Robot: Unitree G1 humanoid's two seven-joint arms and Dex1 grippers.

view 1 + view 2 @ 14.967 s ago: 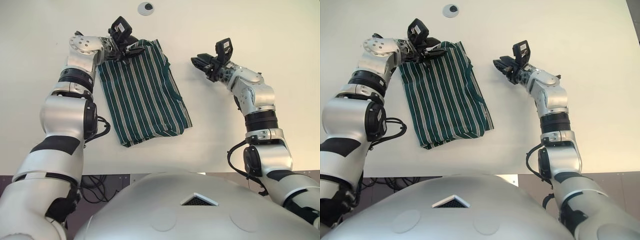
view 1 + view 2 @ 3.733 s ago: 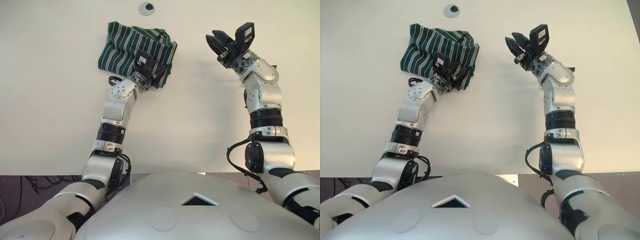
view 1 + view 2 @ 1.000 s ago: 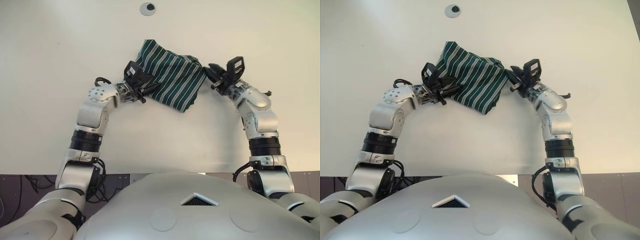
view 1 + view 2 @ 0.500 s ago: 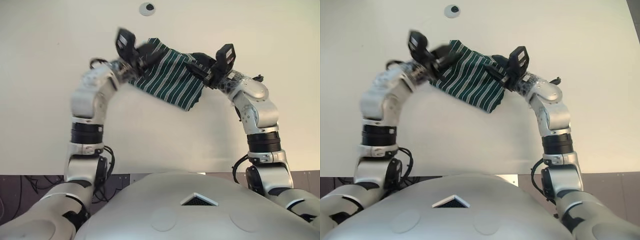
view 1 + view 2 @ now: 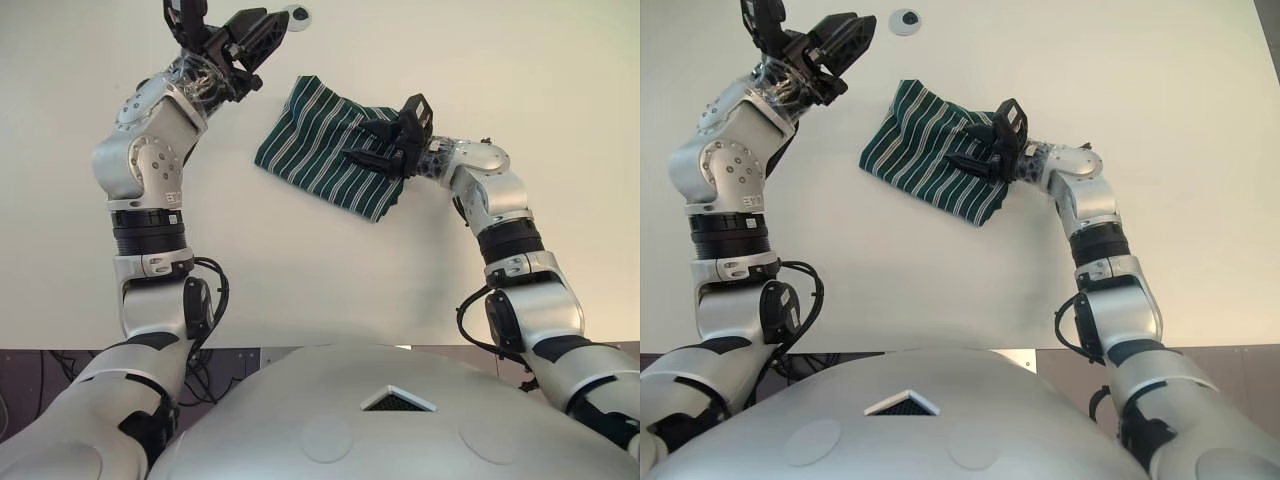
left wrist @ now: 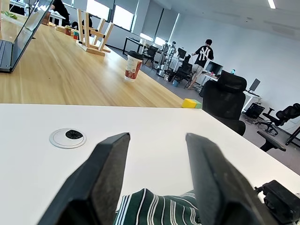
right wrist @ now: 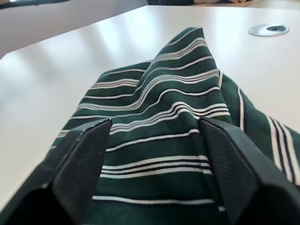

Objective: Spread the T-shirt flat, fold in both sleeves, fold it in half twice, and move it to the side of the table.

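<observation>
The green striped T-shirt (image 5: 322, 158) lies folded into a small, slightly rumpled packet on the white table (image 5: 520, 60), set at a slant. My right gripper (image 5: 365, 143) is open over the shirt's right part, its fingers spread across the cloth (image 7: 154, 93); whether they touch it I cannot tell. My left gripper (image 5: 258, 45) is held high beyond the shirt's far left corner, open and holding nothing. In the left wrist view the shirt's edge (image 6: 159, 212) shows below the spread fingers (image 6: 110, 159).
A round cable grommet (image 5: 295, 15) is set in the table just beyond the shirt. Bare table surface (image 5: 1180, 110) spreads to the right and along the near edge. In the room behind stand a wooden desk (image 6: 70, 70) and office chairs (image 6: 225, 96).
My left gripper has let go of the shirt and risen up and away to the far left. The right gripper slid leftward over the shirt, which now rests on the table.
</observation>
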